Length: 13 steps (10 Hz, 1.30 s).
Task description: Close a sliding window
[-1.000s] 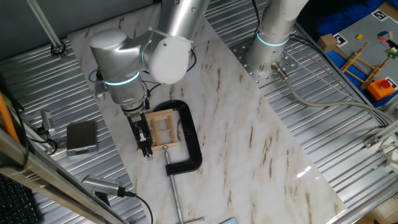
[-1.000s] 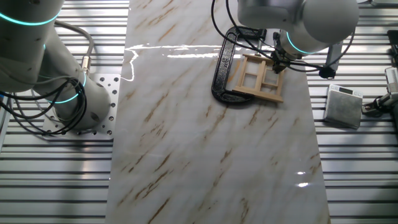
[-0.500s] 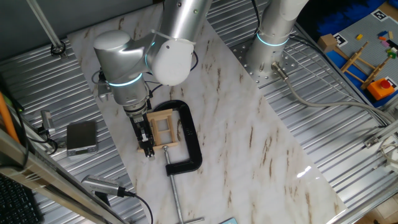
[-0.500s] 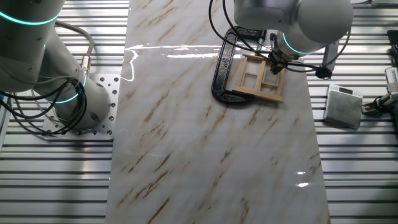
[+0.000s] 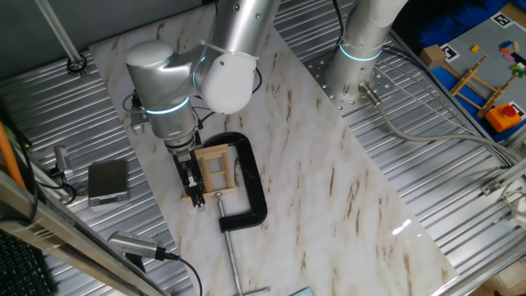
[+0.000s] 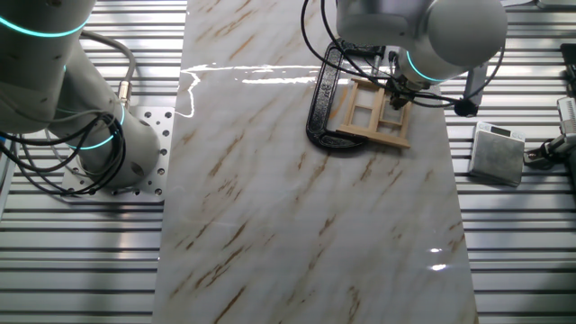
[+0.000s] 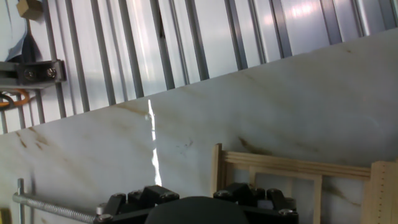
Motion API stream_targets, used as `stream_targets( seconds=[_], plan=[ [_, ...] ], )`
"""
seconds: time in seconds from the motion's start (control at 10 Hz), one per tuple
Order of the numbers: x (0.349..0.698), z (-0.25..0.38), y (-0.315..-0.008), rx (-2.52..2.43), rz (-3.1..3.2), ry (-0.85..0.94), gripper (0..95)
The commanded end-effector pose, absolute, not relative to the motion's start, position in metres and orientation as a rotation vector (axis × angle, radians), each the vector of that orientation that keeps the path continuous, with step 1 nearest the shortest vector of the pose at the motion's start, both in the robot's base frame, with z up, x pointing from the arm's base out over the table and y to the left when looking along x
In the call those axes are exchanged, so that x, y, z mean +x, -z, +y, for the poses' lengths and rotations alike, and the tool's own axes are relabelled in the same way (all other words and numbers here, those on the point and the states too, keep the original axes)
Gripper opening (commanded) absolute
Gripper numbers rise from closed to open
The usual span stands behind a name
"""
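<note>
Claw [image 5: 194, 182] hangs at the outer side rail of the sliding window [image 5: 215, 171], its dark fingers pointing down along that rail; whether they are apart, together or gripping the wood cannot be told from any view. In the other fixed view the claw [image 6: 397, 94] is mostly hidden under the arm's wrist, right at the window [image 6: 373, 112]. The hand view shows only the black base of the claw at the bottom edge, with the pale frame [image 7: 292, 171] just beyond it.

The window lies flat on the marble tabletop [image 5: 329, 173], inside the mouth of a black C-clamp [image 5: 251, 185] that wraps the side of the window away from the claw. The clamp's screw rod [image 5: 231, 251] runs off from the window toward the near tabletop edge. A small grey box [image 5: 108, 181] rests on the ribbed metal beyond the claw, off the marble.
</note>
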<state>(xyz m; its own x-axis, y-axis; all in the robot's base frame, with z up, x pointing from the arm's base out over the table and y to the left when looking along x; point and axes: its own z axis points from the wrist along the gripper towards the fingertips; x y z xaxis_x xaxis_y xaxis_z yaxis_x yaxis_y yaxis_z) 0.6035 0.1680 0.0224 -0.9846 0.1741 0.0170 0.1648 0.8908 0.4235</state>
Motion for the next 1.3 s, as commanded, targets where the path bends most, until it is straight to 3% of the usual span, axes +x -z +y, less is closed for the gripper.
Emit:
stream_targets(
  seconds=[0.1, 1.3],
  plan=[
    [0.603, 0.167, -0.022, 0.273, 3.035, -0.672, 76.0],
    [0.599, 0.149, -0.023, 0.236, 3.041, -0.671, 76.0]
  ],
)
